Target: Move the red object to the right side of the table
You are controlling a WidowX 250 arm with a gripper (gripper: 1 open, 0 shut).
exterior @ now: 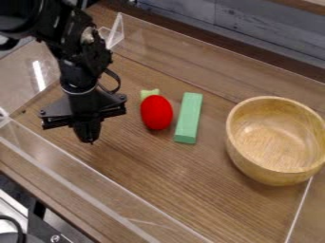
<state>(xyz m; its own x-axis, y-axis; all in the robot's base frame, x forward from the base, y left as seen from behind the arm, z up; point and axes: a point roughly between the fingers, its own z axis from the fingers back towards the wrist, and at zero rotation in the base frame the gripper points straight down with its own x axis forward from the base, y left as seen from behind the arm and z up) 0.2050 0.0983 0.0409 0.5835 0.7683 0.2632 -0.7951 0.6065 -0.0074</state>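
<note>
The red object [156,113] is a small round toy fruit with a green top, lying on the brown wooden table [165,190] left of centre. My black gripper [87,135] points down at the tabletop a short way to its left, apart from it. Its fingers are shut together with nothing between them.
A light-green rectangular block [189,118] lies right beside the red object on its right. A wooden bowl [276,139] stands at the right side. Low clear acrylic walls [76,180] edge the table along the front and left.
</note>
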